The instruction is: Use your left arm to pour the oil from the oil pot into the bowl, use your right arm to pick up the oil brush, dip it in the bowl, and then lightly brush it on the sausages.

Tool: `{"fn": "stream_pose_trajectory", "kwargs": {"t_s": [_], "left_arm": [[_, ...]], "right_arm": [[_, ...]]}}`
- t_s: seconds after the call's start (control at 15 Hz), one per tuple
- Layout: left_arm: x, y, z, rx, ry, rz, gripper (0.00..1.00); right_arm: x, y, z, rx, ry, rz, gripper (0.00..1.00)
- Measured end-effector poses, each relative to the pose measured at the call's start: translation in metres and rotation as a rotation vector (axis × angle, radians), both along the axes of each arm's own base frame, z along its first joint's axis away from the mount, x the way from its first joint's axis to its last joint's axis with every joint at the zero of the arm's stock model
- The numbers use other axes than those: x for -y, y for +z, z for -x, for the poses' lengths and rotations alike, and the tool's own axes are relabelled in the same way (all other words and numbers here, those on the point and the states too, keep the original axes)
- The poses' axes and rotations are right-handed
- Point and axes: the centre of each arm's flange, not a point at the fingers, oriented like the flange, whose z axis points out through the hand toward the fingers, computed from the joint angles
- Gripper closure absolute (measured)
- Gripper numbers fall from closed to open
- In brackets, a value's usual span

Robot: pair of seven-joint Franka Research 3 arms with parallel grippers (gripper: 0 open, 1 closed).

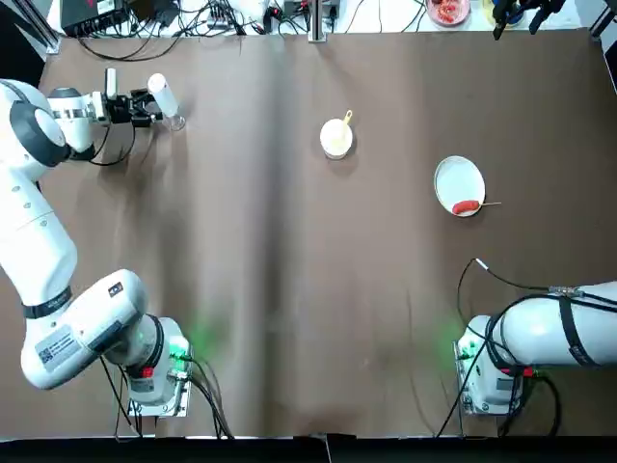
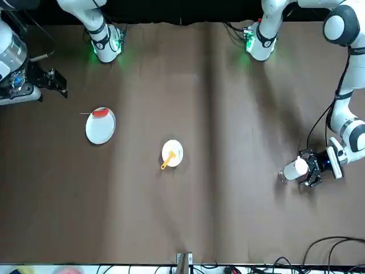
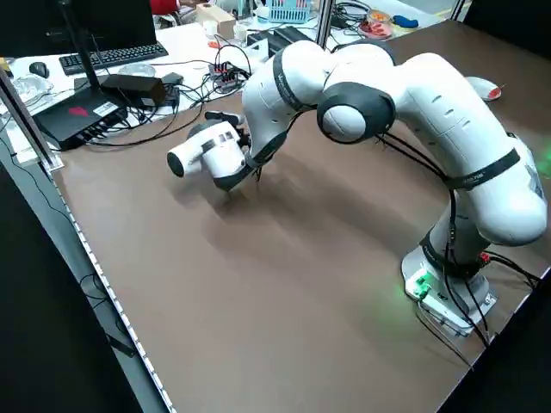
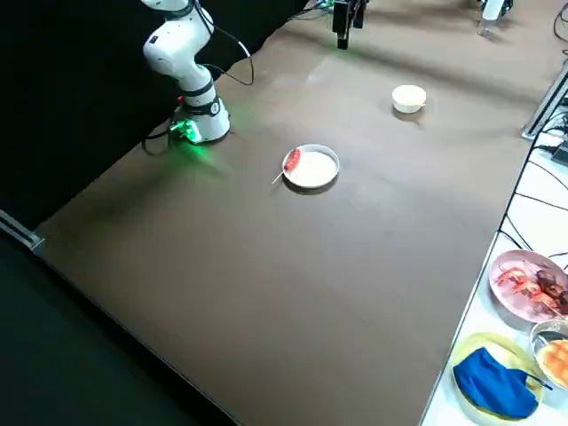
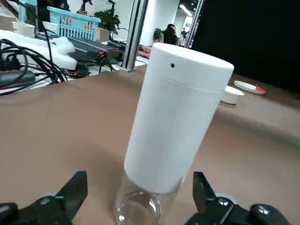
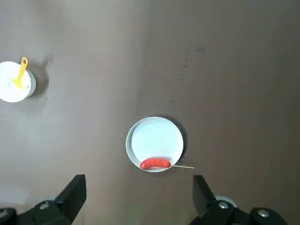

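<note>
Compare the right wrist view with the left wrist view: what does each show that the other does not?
Only the right wrist view shows the yellow-handled oil brush, its handle rising from the bowl, and the sausage's thin pale skewer stick.

Only the left wrist view shows the white cylindrical oil pot with a clear base and a light-blue plastic basket.

Both show the small round white bowl, the flat white plate and the red-orange sausage.
</note>
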Motion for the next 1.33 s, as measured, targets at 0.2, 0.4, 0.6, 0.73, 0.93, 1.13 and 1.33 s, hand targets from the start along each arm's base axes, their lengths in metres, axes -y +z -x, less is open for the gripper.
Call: {"fn": "stream_pose_trajectory", "kwargs": {"t_s": [0.2, 0.4, 0.6, 0.73, 0.93, 1.13, 1.33], "left_arm": [[0.014, -0.002, -0.004, 0.019, -0.028, -0.005, 0.0], [0.019, -0.007, -0.005, 0.028, -0.037, -0.007, 0.0], [0.024, -0.012, -0.008, 0.036, -0.032, -0.039, 0.0], [0.032, -0.016, -0.012, 0.039, -0.023, -0.04, 0.0], [0.043, -0.02, -0.016, 0.092, -0.038, -0.053, 0.01], [0.045, -0.022, -0.016, 0.114, -0.042, -0.056, 0.01], [0.052, -0.025, -0.018, 0.165, -0.047, -0.053, 0.03]], "right_arm": [[0.0, 0.0, 0.0, -0.001, 0.0, 0.0, 0.0], [0.0, 0.0, 0.0, 0.0, -0.001, 0.0, 0.0], [0.001, 0.0, 0.0, 0.001, -0.002, 0.0, 0.0], [0.001, 0.0, 0.0, 0.001, -0.002, 0.0, 0.0], [0.0, 0.0, 0.0, 0.0, -0.001, 0.0, 0.0], [0.0, 0.0, 0.0, 0.0, 0.0, 0.0, 0.0], [-0.001, 0.0, 0.0, 0.0, 0.001, 0.0, 0.0]]}}
